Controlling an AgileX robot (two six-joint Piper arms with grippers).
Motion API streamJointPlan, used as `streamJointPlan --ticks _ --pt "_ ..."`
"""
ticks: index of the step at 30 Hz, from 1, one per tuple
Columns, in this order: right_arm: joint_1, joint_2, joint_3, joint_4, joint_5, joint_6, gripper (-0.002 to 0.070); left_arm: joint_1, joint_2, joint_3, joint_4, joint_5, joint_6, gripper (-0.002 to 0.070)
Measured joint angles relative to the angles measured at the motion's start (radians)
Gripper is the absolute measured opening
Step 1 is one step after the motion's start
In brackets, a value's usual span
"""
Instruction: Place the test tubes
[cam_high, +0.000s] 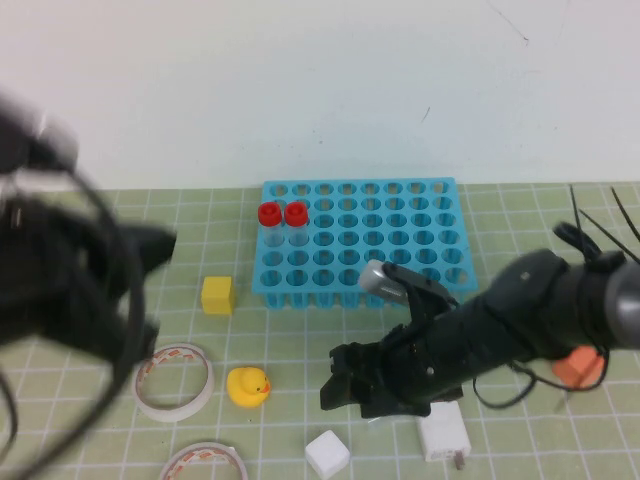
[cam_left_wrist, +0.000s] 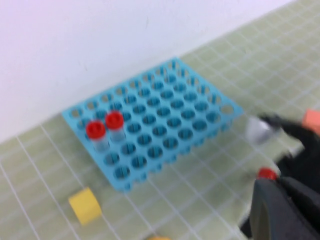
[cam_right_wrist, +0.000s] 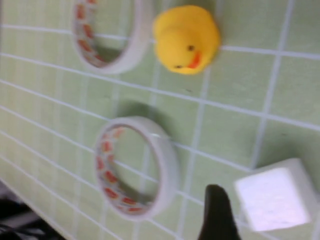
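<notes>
Near: right gripper (cam_high: 342, 385) low over mat, just beyond cube (cam_high: 327, 453), jaws apart, empty | Mid: left gripper (cam_high: 155, 248) raised at left, I read it closed | Far: two tubes (cam_high: 270, 222) upright in rack (cam_high: 400, 245), far-left holes

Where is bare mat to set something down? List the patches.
Free: between rack, block and duck; also right of the rack. Crowded: front edge, with tapes, cube and the open right gripper right of the duck. Left gripper hovers shut, far left.
</notes>
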Motion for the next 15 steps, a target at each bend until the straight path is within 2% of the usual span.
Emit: streamJointPlan --ticks 6,9,15 --pt "-0.003 0.074 -0.169 -0.432 0.137 0.371 0.0433 0.0 -0.123 0.167 0.002 -0.004 0.0 -0.0001" --pt "-0.003 0.1 -0.215 -0.58 0.182 0.573 0.0433 0.0 -0.166 0.226 0.002 -0.009 -0.006 -0.0001" --pt "-0.003 0.137 -0.264 -0.652 0.192 0.756 0.0433 0.0 -0.216 0.308 0.002 -0.038 -0.063 -0.0001"
